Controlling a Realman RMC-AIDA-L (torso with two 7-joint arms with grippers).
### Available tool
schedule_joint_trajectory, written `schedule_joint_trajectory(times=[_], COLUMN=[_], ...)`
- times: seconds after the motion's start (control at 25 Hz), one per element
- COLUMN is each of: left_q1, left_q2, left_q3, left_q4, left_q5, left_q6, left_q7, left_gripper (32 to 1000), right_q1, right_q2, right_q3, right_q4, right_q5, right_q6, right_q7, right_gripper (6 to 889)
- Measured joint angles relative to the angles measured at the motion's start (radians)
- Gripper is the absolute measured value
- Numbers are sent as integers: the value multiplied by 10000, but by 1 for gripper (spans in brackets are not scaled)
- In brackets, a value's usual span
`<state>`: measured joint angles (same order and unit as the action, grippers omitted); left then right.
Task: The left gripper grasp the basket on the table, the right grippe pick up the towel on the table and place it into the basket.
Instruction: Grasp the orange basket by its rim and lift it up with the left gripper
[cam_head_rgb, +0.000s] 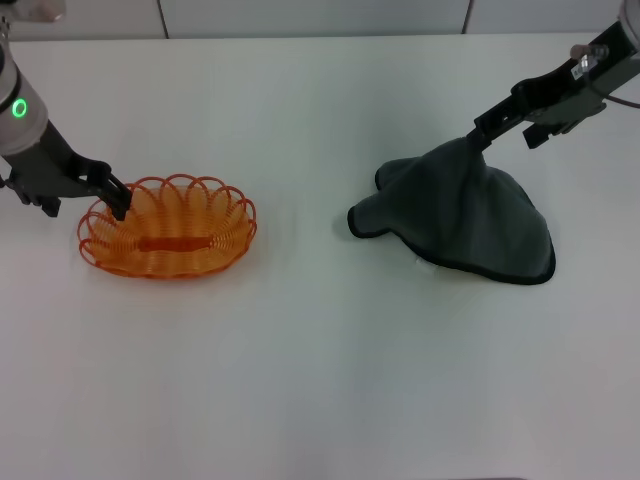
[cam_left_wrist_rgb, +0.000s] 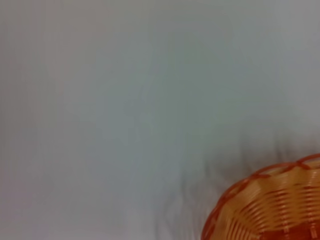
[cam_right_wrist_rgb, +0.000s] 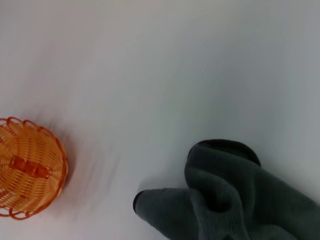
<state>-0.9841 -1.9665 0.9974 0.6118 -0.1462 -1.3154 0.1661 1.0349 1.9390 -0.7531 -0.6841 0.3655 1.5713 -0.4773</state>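
Observation:
The oval orange wire basket (cam_head_rgb: 168, 228) rests on the white table (cam_head_rgb: 320, 380) at the left; part of it also shows in the left wrist view (cam_left_wrist_rgb: 270, 207) and the right wrist view (cam_right_wrist_rgb: 30, 170). My left gripper (cam_head_rgb: 115, 200) is open above the basket's left rim. On the right, the dark grey-green towel (cam_head_rgb: 465, 215) lies rumpled on the table. My right gripper (cam_head_rgb: 478, 138) is open above the towel. The towel fills the lower corner of the right wrist view (cam_right_wrist_rgb: 235, 195).
A tiled wall edge (cam_head_rgb: 320, 30) runs along the far side of the table. Bare white tabletop lies between basket and towel and across the whole near side.

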Motion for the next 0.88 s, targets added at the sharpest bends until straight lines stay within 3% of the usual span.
schedule_joint_trajectory(times=[0.2, 0.56, 0.88], left_q1=[78, 230, 185], left_q2=[-73, -78, -114], left_q3=[44, 43, 43], left_q4=[-493, -931, -1378], left_q5=[80, 83, 82], left_q6=[620, 1325, 1788], left_q7=[110, 186, 296], left_gripper=[845, 836, 827], right_q1=[-11, -25, -25], right_q2=[9, 29, 30], right_q3=[0, 0, 0], right_q4=[79, 205, 322], right_q5=[-8, 65, 86], right_q6=[-69, -230, -279], right_q7=[-64, -142, -147], right_gripper=[877, 877, 877])
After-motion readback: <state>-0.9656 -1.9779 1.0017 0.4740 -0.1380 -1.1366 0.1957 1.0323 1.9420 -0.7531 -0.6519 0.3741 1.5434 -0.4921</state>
